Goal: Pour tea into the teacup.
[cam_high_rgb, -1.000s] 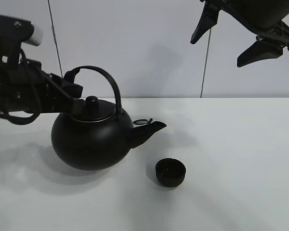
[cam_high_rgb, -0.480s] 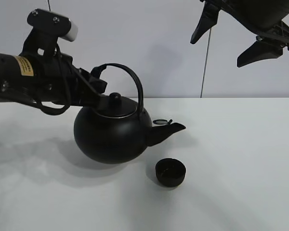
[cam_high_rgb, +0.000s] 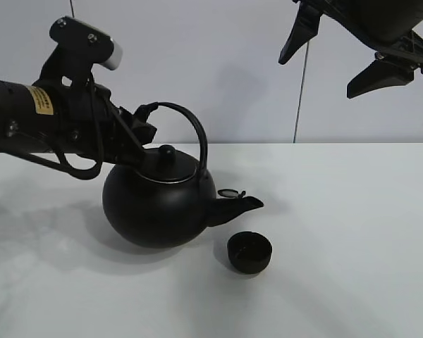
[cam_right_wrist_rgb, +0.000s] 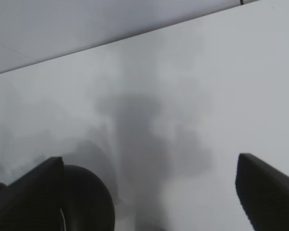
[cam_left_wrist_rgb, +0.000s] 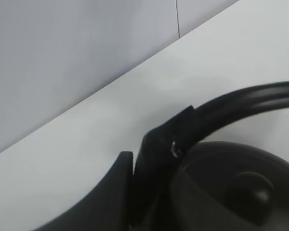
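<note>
Count: one kettle (cam_high_rgb: 158, 208), one teacup (cam_high_rgb: 249, 252), two grippers, one white table (cam_high_rgb: 352, 211).
Teacup, look: tiny, round, matte black, bowl-shaped, without a handle; upright, mouth open upward; far smaller than the kettle. The inside is dark and what it holds cannot be told.
Teacup, place: on the table just beside the kettle, on the spout side, toward the camera from the spout (cam_high_rgb: 236, 206); apart from the kettle's body.
Kettle: big, round and black, with an arched handle (cam_high_rgb: 190, 130) and a knobbed lid (cam_high_rgb: 168, 163); tipped only a little, the spout still about level. A small flap (cam_high_rgb: 229, 192) stands open above the spout. Whether the spout's end is right over the cup cannot be told.
Left gripper (cam_high_rgb: 139, 125): clamped on the kettle's handle at the end away from the spout; the wrist view shows a black finger (cam_left_wrist_rgb: 101, 202) pressed against the handle's bracket (cam_left_wrist_rgb: 168, 139).
Right gripper (cam_high_rgb: 316, 79): high above the kettle on the spout side, well apart from it, jaws spread wide and holding nothing; its wrist view shows both fingers (cam_right_wrist_rgb: 29, 192) far apart over the table.
</note>
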Robot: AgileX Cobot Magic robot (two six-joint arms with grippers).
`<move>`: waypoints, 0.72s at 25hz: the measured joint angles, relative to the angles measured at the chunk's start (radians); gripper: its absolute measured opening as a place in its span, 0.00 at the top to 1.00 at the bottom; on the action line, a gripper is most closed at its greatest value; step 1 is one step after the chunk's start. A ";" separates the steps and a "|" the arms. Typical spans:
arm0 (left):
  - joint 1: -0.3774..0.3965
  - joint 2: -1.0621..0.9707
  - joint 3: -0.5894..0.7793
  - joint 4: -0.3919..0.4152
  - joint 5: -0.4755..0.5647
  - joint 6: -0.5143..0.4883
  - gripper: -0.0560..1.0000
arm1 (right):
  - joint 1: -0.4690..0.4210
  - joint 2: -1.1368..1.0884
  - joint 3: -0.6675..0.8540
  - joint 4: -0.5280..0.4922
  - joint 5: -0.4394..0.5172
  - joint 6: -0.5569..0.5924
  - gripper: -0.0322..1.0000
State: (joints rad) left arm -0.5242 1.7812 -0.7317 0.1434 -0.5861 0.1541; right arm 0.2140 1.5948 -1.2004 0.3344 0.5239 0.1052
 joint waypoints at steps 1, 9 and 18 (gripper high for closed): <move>0.000 0.005 0.000 -0.004 0.005 0.006 0.84 | 0.000 0.000 0.000 0.000 0.000 0.000 0.33; 0.003 0.025 -0.002 -0.008 0.011 0.061 0.84 | 0.000 0.000 0.000 0.000 0.000 0.000 0.33; 0.003 0.028 -0.022 -0.009 0.018 0.110 0.84 | 0.000 0.000 0.000 0.000 0.000 0.000 0.33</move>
State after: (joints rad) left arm -0.5212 1.8090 -0.7542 0.1343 -0.5681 0.2641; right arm 0.2140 1.5948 -1.2004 0.3344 0.5239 0.1052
